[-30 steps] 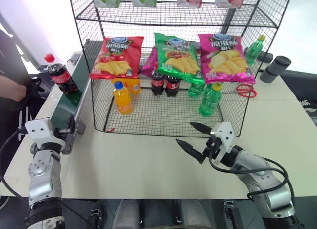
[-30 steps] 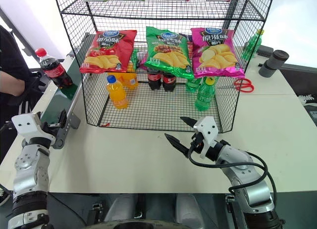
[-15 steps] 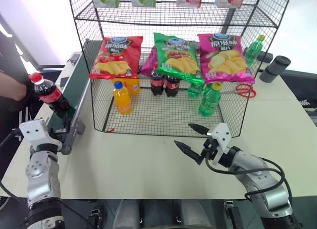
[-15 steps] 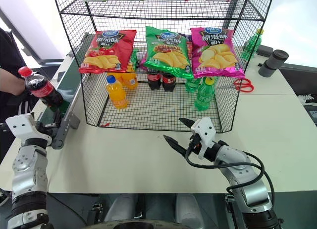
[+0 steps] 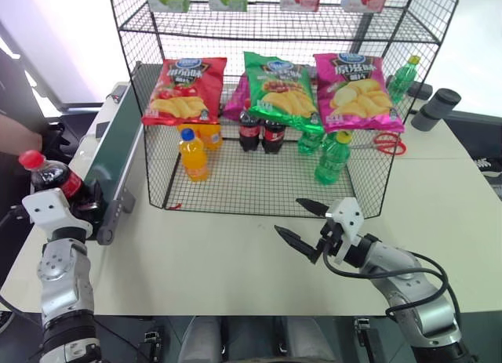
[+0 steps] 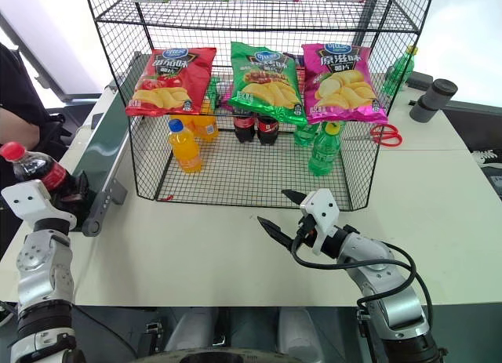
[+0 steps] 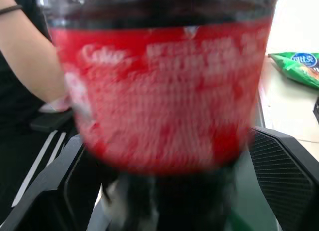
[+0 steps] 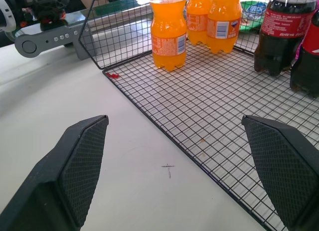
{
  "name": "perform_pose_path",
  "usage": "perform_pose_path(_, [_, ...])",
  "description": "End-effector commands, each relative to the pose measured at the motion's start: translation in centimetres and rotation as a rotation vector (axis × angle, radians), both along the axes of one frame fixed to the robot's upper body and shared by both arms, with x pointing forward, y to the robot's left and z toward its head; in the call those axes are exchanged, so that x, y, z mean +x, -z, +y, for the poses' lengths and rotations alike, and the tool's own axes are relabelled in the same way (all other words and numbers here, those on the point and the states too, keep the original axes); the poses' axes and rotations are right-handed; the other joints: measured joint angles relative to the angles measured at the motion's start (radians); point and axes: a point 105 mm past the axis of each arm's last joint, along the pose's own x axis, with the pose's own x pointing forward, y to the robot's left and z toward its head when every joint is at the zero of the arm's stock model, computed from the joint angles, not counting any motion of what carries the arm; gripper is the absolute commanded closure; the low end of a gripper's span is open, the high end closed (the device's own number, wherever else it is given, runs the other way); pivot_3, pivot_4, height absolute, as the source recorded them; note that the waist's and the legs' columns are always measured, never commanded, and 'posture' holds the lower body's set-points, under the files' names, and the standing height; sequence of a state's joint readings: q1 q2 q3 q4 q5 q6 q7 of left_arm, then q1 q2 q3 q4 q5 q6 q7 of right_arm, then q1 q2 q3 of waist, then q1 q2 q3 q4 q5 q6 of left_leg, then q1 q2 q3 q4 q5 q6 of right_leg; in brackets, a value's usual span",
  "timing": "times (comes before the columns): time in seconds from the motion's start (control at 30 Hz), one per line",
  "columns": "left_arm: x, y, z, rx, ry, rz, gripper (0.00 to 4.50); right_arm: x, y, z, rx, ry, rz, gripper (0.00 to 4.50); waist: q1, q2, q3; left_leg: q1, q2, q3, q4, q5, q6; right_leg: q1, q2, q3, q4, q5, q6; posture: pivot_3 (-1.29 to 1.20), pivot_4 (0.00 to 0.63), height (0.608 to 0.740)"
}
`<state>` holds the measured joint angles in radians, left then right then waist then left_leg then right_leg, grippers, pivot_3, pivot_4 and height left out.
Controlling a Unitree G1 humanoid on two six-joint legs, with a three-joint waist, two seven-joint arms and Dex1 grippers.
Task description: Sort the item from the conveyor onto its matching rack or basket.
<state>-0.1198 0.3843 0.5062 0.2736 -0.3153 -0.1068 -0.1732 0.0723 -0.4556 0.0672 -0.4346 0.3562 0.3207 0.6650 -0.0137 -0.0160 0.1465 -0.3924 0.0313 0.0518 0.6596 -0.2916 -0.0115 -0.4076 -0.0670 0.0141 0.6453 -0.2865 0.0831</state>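
The left gripper (image 5: 69, 208) is about to pinch the cola bottle (image 5: 49, 179) at the end of the conveyor (image 5: 116, 155). The right gripper (image 5: 301, 220) is spread wide over the table. Next, the bottle must be lifted and carried into the black cage (image 5: 259, 186), beside the other colas.

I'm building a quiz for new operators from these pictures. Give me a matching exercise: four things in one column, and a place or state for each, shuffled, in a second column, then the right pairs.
Things:
1. cola bottle
2. right gripper
3. red scissors
4. orange soda bottle

Places or states:
A. standing on the mesh floor inside the wire cage
B. lying on the table to the right of the cage
C. open, holding nothing, above the table
D. between the left gripper's fingers, at the near end of the conveyor

Pairs: 1-D, 2-C, 3-B, 4-A
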Motion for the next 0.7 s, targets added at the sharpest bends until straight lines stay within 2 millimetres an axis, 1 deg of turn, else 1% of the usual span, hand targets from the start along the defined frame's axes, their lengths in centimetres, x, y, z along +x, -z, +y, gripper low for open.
perform_pose_path(0.03, [-0.3, -1.4, 0.6, 0.043, -0.002, -0.040, 1.58, -0.2, -0.9, 0.3, 0.013, -0.011, -0.039, 0.00, 0.002, 0.000, 0.000, 0.000, 0.000, 0.000, 0.000, 0.000, 0.000, 0.000, 0.000, 0.000, 0.000, 0.000, 0.000, 0.00, 0.150, 0.740])
perform_pose_path(0.13, [-0.4, -2.3, 0.0, 0.105, 0.063, -0.043, 1.58, -0.1, -0.8, 0.3, 0.006, -0.010, -0.032, 0.00, 0.000, 0.000, 0.000, 0.000, 0.000, 0.000, 0.000, 0.000, 0.000, 0.000, 0.000, 0.000, 0.000, 0.000, 0.000, 0.00, 0.150, 0.740])
perform_pose_path(0.2, [-0.4, -4.4, -1.6, 0.167, 0.250, -0.065, 1.58, -0.4, -1.0, 0.6, 0.015, -0.040, -0.014, 0.00, -0.001, -0.002, 0.001, 0.000, 0.000, 0.000, 0.000, 0.000, 0.000, 0.000, 0.000, 0.000, 0.000, 0.000, 0.000, 0.00, 0.150, 0.740])
perform_pose_path(0.27, [-0.7, -5.9, -3.0, 0.206, 0.404, -0.069, 1.58, -0.7, -1.5, 1.0, 0.044, -0.069, 0.005, 0.00, -0.002, -0.005, 0.002, 0.000, 0.000, 0.000, -0.002, 0.000, -0.001, -0.001, 0.000, 0.000, 0.000, 0.000, 0.000, 0.00, 0.150, 0.740])
perform_pose_path(0.37, [-1.5, -7.6, -4.9, 0.227, 0.602, -0.052, 1.58, -0.8, -2.5, 1.4, 0.081, -0.109, 0.016, 0.00, -0.004, -0.006, 0.003, -0.002, 0.000, 0.000, -0.004, 0.001, -0.002, -0.003, -0.001, 0.000, -0.002, 0.000, -0.001, 0.00, 0.150, 0.740])
perform_pose_path(0.4, [-1.7, -7.8, -5.3, 0.225, 0.640, -0.046, 1.58, -0.8, -2.7, 1.4, 0.087, -0.115, 0.018, 0.00, -0.005, -0.006, 0.003, -0.002, -0.001, 0.000, -0.006, 0.002, -0.003, -0.003, -0.002, 0.000, -0.003, 0.000, -0.001, 0.00, 0.150, 0.740])
perform_pose_path(0.47, [-2.3, -8.7, -6.9, 0.221, 0.767, -0.027, 1.58, -0.8, -3.3, 1.6, 0.108, -0.130, 0.015, 0.00, -0.006, -0.006, 0.003, -0.002, -0.001, 0.000, -0.010, 0.002, -0.005, -0.003, -0.003, -0.001, -0.006, 0.000, -0.001, 0.00, 0.150, 0.740])
perform_pose_path(0.5, [-2.8, -8.8, -9.1, 0.222, 0.898, 0.009, 1.58, -0.7, -3.9, 1.8, 0.124, -0.149, 0.011, 0.00, -0.006, -0.006, 0.003, -0.002, -0.001, 0.000, -0.011, 0.003, -0.005, -0.003, -0.003, -0.001, -0.007, 0.000, -0.001, 0.00, 0.150, 0.740])
perform_pose_path(0.57, [-3.9, -8.5, -12.5, 0.234, 1.087, 0.071, 1.58, -0.8, -4.6, 2.2, 0.140, -0.180, 0.007, 0.00, -0.008, -0.004, 0.004, -0.002, -0.001, 0.000, -0.013, 0.003, -0.005, -0.003, -0.003, -0.002, -0.010, 0.000, -0.001, 0.00, 0.150, 0.740])
perform_pose_path(0.6, [-4.3, -8.1, -14.5, 0.233, 1.183, 0.096, 1.58, -0.8, -4.9, 2.5, 0.146, -0.198, 0.004, 0.00, -0.007, -0.003, 0.005, -0.002, -0.001, 0.000, -0.014, 0.003, -0.005, -0.002, -0.003, -0.003, -0.012, 0.000, -0.001, 0.00, 0.150, 0.740])
perform_pose_path(0.63, [-4.6, -7.7, -16.1, 0.229, 1.253, 0.106, 1.58, -0.9, -5.2, 2.8, 0.150, -0.211, 0.002, 0.00, -0.005, -0.002, 0.005, -0.003, -0.001, 0.000, -0.014, 0.003, -0.005, -0.002, -0.003, -0.003, -0.013, 0.000, -0.001, 0.00, 0.150, 0.740])
perform_pose_path(0.7, [-5.3, -6.7, -19.8, 0.209, 1.404, 0.104, 1.58, -1.0, -5.7, 3.4, 0.158, -0.241, -0.006, 0.00, -0.003, -0.001, 0.006, -0.004, -0.003, 0.000, -0.014, 0.003, -0.005, -0.002, -0.004, -0.003, -0.014, 0.000, -0.001, 0.00, 0.150, 0.740])
